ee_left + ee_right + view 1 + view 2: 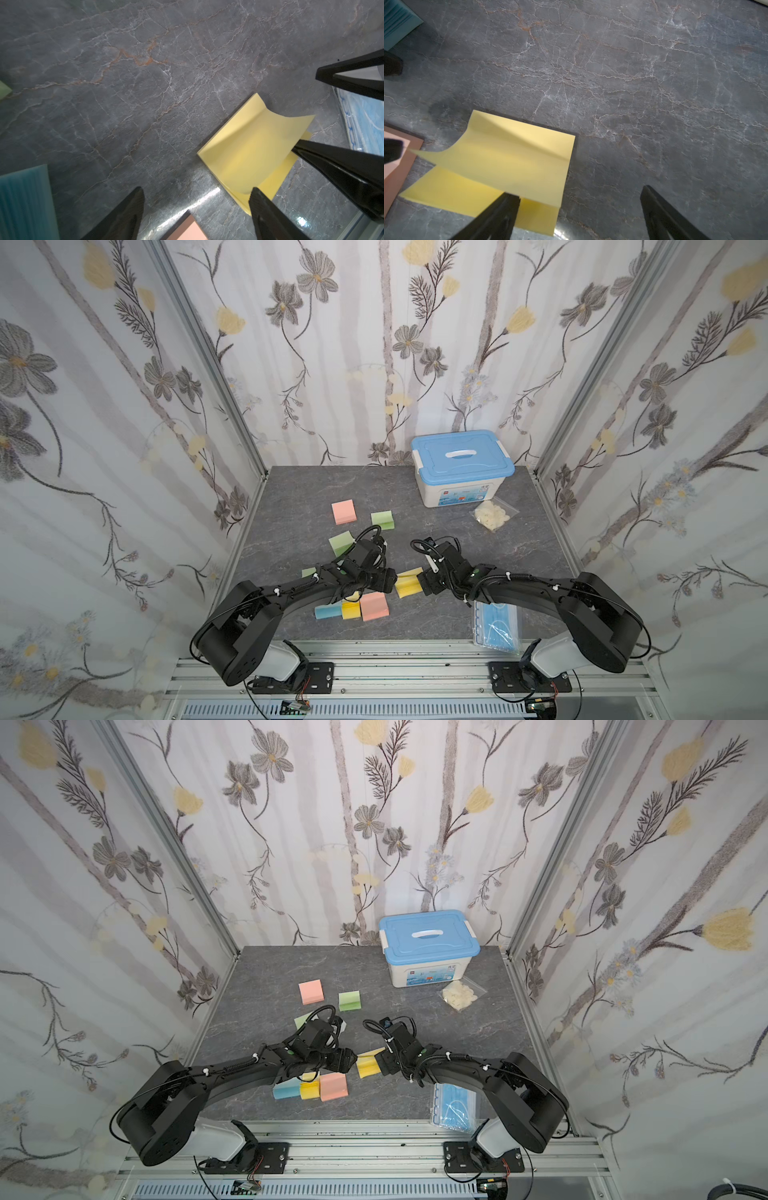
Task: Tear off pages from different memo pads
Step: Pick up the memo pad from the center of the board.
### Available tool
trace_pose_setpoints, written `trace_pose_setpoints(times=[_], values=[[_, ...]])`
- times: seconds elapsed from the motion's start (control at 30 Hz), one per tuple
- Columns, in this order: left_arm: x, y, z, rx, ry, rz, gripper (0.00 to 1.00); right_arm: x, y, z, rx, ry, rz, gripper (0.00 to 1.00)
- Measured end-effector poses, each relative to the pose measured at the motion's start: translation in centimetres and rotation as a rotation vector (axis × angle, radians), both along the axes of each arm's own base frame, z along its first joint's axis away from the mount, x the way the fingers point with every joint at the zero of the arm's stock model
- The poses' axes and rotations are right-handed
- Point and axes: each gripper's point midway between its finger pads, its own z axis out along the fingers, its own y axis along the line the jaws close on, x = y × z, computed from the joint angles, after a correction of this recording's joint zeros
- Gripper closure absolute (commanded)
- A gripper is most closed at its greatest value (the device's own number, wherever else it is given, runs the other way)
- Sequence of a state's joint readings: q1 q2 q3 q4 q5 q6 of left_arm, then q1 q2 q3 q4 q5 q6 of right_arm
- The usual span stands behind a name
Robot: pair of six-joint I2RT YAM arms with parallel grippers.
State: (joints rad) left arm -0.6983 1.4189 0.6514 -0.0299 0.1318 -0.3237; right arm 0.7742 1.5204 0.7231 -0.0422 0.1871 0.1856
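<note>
Yellow memo pad [239, 145] sits between left tool [197, 199] and right tool [577, 191] — both open.

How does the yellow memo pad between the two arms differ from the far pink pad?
The yellow memo pad has its top page curled up off the stack; the far pink memo pad lies flat on top. The yellow one sits nearer the front of the table, the pink one farther back. Yellow against pink in colour. Both are small square stacks resting on the table.
</note>
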Motion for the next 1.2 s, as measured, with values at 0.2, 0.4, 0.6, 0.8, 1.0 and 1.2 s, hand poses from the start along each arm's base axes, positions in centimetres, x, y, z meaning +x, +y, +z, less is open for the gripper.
trace_pose_setpoints(times=[0.2,0.4,0.6,0.8,1.0,1.2], values=[[0.2,3.0,3.2,0.0,-0.138,0.115,0.13,0.9,1.2,-1.3,-0.071,0.034,0.056,0.11],[0.1,8.7,7.6,0.004,-0.341,0.336,0.1,1.6,3.8,-1.1,-0.135,0.076,0.183,0.16],[-0.9,12.0,10.1,-0.027,-0.451,0.45,0.08,1.6,5.4,-0.9,-0.201,0.107,0.322,0.18],[-1.5,13.3,10.8,-0.043,-0.485,0.493,0.08,0.6,6.1,-2.0,-0.243,0.185,0.44,0.36],[-1.6,13.6,10.8,-0.042,-0.487,0.501,0.08,-1.1,6.8,-1.8,-0.216,0.224,0.558,1.0],[-1.6,12.9,10.0,-0.05,-0.463,0.47,0.06,-2.1,6.9,2.1,-0.17,0.15,0.635,1.0]])
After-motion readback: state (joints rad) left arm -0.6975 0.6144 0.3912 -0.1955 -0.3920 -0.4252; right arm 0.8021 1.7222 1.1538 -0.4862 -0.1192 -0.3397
